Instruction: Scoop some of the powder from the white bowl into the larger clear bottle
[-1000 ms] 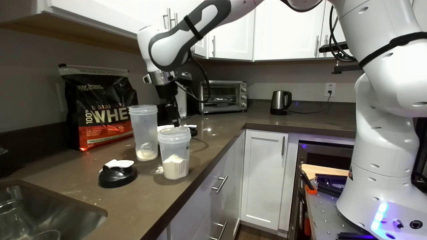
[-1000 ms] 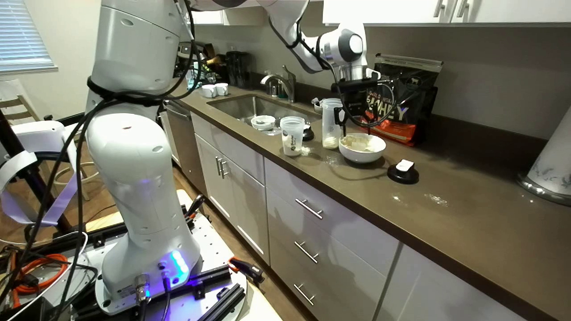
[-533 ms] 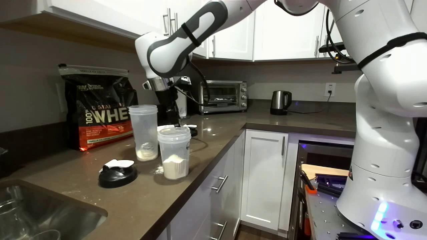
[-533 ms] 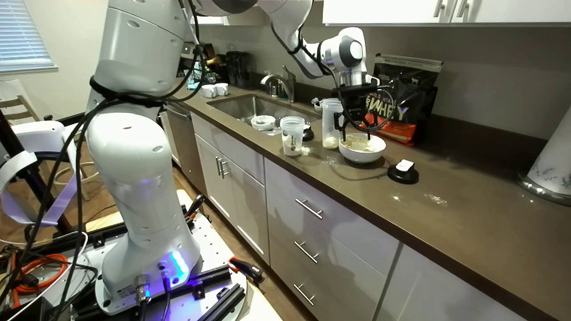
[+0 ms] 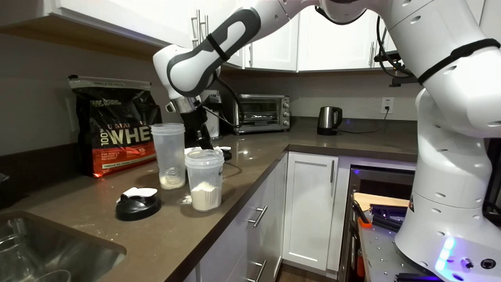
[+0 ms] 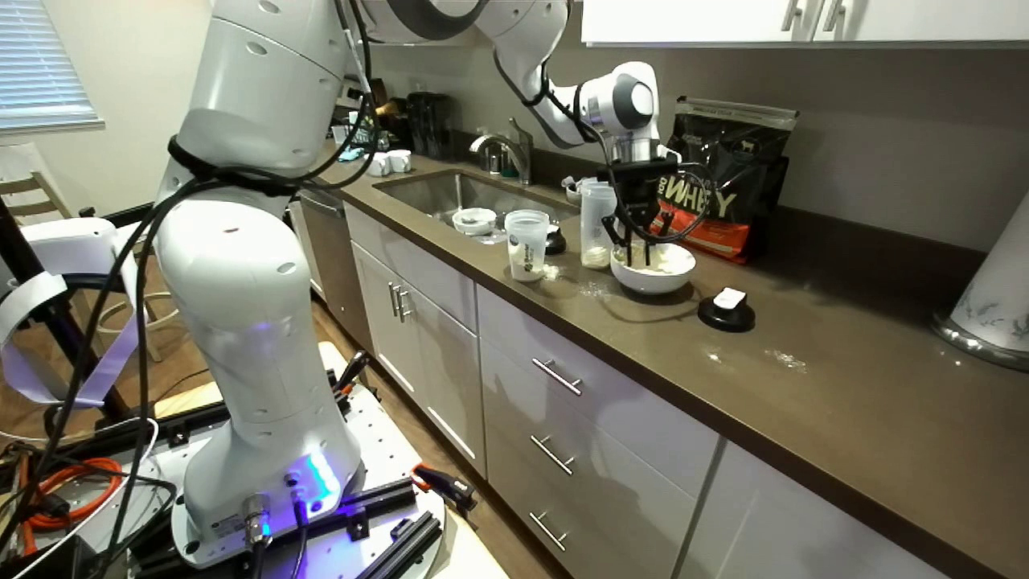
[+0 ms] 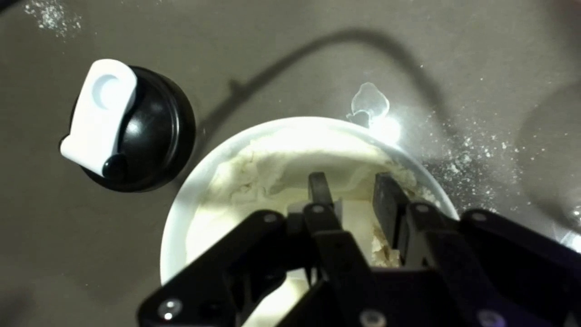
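In an exterior view the white bowl (image 6: 653, 283) stands on the counter, and pale powder (image 7: 213, 204) lines its inside in the wrist view. My gripper (image 7: 349, 177) points down into the bowl. A clear gap parts its fingers (image 7: 386, 195). A smooth pale patch shows between them, and I cannot tell whether it is powder, bowl or a tool. The larger clear bottle (image 5: 170, 150), upright and uncapped, holds a little powder at its bottom. In an exterior view it stands close to my gripper (image 6: 638, 259), left of the bowl.
A shorter clear tub (image 5: 205, 176), partly filled with powder, stands nearer the counter edge. Beside the bowl sits a black lid with a white flap (image 7: 150, 127); another lid (image 5: 137, 205) is near the sink (image 5: 62, 243). The black bag (image 5: 117, 133) leans at the wall.
The arm has come down, and the fingers now reach lower into the bowl. Over the last half second they have moved much closer together. Bottle, tub and lids have not moved.
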Controlling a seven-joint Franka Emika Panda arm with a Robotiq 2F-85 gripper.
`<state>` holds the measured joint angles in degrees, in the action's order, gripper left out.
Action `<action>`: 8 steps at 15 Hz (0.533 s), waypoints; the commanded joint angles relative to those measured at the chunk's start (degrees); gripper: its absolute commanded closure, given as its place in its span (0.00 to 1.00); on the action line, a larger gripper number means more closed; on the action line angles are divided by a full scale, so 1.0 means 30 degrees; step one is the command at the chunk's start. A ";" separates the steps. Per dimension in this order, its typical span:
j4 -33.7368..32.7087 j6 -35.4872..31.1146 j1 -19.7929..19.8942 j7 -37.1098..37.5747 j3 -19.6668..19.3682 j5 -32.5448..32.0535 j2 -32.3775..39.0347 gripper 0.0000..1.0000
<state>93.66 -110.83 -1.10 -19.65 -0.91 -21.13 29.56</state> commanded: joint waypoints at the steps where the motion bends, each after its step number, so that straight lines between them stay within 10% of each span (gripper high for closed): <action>1: -0.0703 0.0666 -0.0214 0.0218 -0.0025 -0.0565 0.0428 0.76; 8: -0.0388 0.0459 -0.0470 0.0380 -0.0040 -0.0897 0.0297 0.53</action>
<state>93.25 -110.68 -1.95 -19.59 -0.91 -21.82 30.17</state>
